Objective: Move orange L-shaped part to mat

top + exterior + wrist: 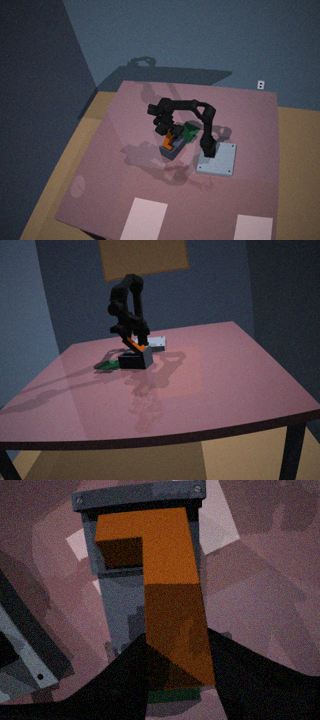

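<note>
Arm (204,116): I have it arched over from its base plate (219,160), wrist angled down. Claw (175,670): pinched shut on the orange part's (167,574) straight end. Part: tilted above the grey tray (136,360), L-end lowest, toward the worktop's near edge. Green mat (191,132): beside tray.

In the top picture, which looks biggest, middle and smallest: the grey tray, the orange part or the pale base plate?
1. Pale base plate, clearly largest.
2. Grey tray, in the middle.
3. Orange part, smallest.
</note>
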Robot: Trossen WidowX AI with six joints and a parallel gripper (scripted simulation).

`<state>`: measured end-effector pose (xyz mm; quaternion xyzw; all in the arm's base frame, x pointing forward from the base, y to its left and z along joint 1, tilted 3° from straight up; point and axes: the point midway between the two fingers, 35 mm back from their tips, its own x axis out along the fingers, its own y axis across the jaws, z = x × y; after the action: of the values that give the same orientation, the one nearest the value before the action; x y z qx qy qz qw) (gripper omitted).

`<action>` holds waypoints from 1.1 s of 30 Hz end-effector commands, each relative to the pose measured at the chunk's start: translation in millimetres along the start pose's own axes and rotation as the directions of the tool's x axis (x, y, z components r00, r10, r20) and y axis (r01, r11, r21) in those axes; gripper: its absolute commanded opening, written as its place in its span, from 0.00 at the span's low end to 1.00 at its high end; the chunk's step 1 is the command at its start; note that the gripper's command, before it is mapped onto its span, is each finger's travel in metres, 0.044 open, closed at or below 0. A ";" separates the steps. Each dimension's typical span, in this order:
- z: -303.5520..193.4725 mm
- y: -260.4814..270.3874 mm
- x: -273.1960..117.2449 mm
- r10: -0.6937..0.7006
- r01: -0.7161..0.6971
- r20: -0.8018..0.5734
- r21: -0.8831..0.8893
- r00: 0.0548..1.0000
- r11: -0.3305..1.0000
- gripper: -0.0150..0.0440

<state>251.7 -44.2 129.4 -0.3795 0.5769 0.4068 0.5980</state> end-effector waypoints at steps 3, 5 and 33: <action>0.8 0.2 -9.8 0.000 0.000 0.006 -0.006 1.000 1.000 0.25; 0.8 0.2 -13.0 0.000 0.000 0.006 -0.006 1.000 1.000 0.25; -46.1 2.4 -20.9 0.000 0.000 0.002 -0.006 1.000 1.000 0.25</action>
<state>236.8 -78.2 149.1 -0.3791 0.5770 0.4073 0.5979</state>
